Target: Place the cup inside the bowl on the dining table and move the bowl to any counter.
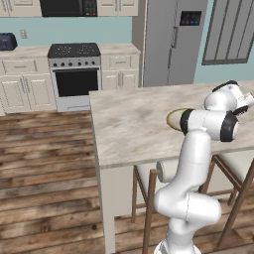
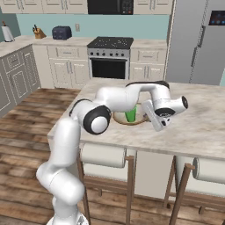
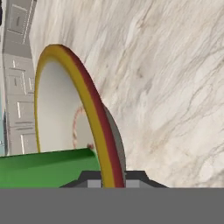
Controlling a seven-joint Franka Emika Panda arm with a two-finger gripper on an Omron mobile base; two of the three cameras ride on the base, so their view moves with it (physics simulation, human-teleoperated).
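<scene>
Dining table (image 2: 197, 127): one bowl (image 2: 119, 117), one cup (image 2: 130, 115) inside.

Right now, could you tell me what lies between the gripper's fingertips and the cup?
The bowl rim: in the hand view the gripper closes on it, the cup just inside.

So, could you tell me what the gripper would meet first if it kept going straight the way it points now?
The bowl's rim: the gripper already has a fingertip on each side of the bowl. Pushing further would seat the rim deeper, then likely reach the table beyond, though depth is unclear. The cup lies beside that line.
</scene>
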